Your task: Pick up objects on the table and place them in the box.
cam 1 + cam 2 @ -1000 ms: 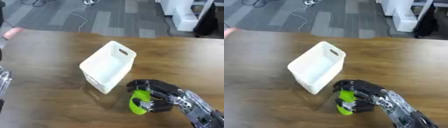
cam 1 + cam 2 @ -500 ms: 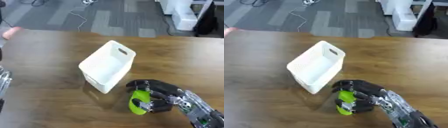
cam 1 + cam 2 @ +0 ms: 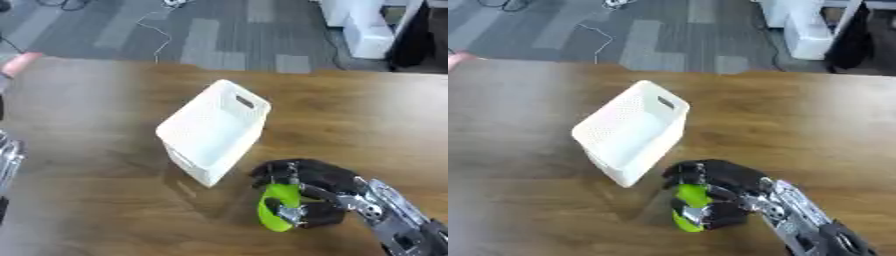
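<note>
While grey carpet lies beyond, right hand grips green object on wooden table.

right hand | fingers curled, gripping | left arm at edge

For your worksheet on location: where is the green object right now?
The green object sits low and right of centre, gripped in the right hand, just beside the white box's near corner.

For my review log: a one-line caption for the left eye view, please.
Right hand with fingers curled round a lime-green object beside the white box.
</note>
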Motion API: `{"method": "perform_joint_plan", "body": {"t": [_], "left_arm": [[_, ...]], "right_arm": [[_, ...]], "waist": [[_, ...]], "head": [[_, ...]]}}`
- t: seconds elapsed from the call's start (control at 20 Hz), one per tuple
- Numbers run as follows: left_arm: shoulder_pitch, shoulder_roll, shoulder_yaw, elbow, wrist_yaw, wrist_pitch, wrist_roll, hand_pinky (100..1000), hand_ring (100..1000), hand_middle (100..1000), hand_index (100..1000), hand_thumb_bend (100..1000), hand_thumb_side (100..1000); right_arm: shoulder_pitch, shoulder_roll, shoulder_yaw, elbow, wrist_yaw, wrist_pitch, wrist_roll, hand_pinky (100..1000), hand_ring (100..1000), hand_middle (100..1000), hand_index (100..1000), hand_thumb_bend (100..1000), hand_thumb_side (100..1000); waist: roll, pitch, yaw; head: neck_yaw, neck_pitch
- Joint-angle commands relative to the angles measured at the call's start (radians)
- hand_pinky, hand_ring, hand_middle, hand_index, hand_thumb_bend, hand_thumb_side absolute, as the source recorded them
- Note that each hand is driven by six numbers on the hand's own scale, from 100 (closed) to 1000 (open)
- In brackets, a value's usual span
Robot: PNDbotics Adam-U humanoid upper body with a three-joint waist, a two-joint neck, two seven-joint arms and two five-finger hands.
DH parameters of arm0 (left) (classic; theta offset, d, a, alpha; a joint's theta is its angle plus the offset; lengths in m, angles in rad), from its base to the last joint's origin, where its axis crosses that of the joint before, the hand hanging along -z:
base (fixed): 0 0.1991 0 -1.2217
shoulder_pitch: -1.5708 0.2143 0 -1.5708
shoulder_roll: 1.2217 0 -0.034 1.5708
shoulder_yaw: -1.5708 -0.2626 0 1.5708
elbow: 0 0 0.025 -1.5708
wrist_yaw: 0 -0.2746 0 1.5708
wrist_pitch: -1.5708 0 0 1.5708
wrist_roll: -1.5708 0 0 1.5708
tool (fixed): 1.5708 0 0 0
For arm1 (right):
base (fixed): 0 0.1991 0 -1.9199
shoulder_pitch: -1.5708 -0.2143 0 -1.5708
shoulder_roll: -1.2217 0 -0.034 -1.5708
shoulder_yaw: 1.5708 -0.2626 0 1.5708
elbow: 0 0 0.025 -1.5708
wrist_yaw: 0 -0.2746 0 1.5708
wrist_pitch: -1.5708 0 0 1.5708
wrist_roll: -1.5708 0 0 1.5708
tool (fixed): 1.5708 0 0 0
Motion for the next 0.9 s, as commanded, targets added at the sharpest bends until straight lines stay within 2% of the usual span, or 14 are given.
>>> {"method": "perform_joint_plan", "body": {"t": [0.05,0.1,0.15,0.25,0.3,0.35,0.4,0.45,0.5,0.55,0.6,0.65,0.75,0.9], "left_arm": [[-0.02,0.019,0.007,-0.012,0.01,-0.047,0.049,609,624,718,731,729,1000],[-0.024,0.017,0.006,-0.012,0.012,-0.045,0.048,609,624,718,731,729,1000],[-0.027,0.016,0.006,-0.012,0.014,-0.044,0.047,608,623,718,731,729,1000],[-0.033,0.012,0.006,-0.012,0.019,-0.04,0.043,608,623,718,732,730,1000],[-0.035,0.01,0.006,-0.012,0.02,-0.038,0.041,608,623,718,731,730,1000],[-0.035,0.009,0.006,-0.012,0.022,-0.037,0.039,607,623,718,732,731,1000],[-0.037,0.007,0.007,-0.012,0.024,-0.036,0.038,607,623,718,732,732,1000],[-0.039,0.006,0.008,-0.012,0.025,-0.035,0.037,607,623,718,732,733,1000],[-0.04,0.005,0.009,-0.012,0.026,-0.035,0.037,607,623,718,732,732,1000],[-0.041,0.004,0.009,-0.012,0.027,-0.035,0.036,607,623,718,732,732,1000],[-0.041,0.003,0.01,-0.012,0.028,-0.034,0.035,607,622,718,732,732,1000],[-0.042,0.002,0.01,-0.012,0.028,-0.034,0.034,606,622,718,732,732,1000],[-0.044,0.0,0.01,-0.012,0.029,-0.033,0.032,606,622,718,732,733,1000],[-0.045,-0.003,0.01,-0.012,0.029,-0.032,0.031,605,622,718,732,731,1000]], "right_arm": [[-0.003,0.002,0.004,0.057,0.058,0.002,-0.052,770,823,853,839,100,1000],[-0.002,0.008,0.006,0.072,0.073,0.0,-0.075,766,821,852,838,100,1000],[-0.001,0.013,0.008,0.086,0.087,-0.003,-0.097,716,781,839,826,100,1000],[0.005,0.024,0.01,0.119,0.12,-0.013,-0.145,708,746,826,816,100,1000],[0.008,0.03,0.01,0.136,0.133,-0.02,-0.168,714,769,836,822,100,1000],[0.009,0.035,0.011,0.149,0.144,-0.026,-0.187,676,674,788,790,100,1000],[0.011,0.039,0.009,0.157,0.156,-0.035,-0.215,568,571,739,757,100,1000],[0.014,0.043,0.008,0.164,0.17,-0.044,-0.245,412,462,658,691,100,1000],[0.016,0.046,0.007,0.166,0.182,-0.056,-0.284,108,296,548,581,100,1000],[0.018,0.047,0.008,0.171,0.194,-0.066,-0.317,100,197,462,470,100,1000],[0.019,0.052,0.004,0.16,0.191,-0.088,-0.385,100,100,110,130,100,1000],[0.023,0.052,0.005,0.157,0.182,-0.116,-0.463,100,100,100,100,100,1000],[0.03,0.054,0.012,0.164,0.152,-0.195,-0.613,100,100,100,100,100,1000],[0.04,0.065,0.013,0.179,0.15,-0.311,-0.79,100,100,100,100,100,1000]], "waist": [[0.0,0.001,0.002],[-0.001,0.004,0.003],[-0.001,0.006,0.003],[-0.003,0.011,0.001],[-0.003,0.013,0.001],[-0.003,0.013,0.0],[-0.003,0.015,0.001],[-0.003,0.017,0.001],[-0.003,0.019,0.001],[-0.004,0.019,0.001],[-0.004,0.021,0.0],[-0.005,0.023,0.0],[-0.007,0.026,0.001],[-0.008,0.03,0.003]], "head": [[-0.005,-0.001],[-0.006,-0.001],[-0.007,-0.001],[-0.013,-0.001],[-0.016,-0.001],[-0.018,-0.001],[-0.023,-0.001],[-0.026,-0.001],[-0.029,-0.001],[-0.031,-0.001],[-0.036,-0.001],[-0.039,-0.001],[-0.043,-0.001],[-0.046,-0.001]]}}
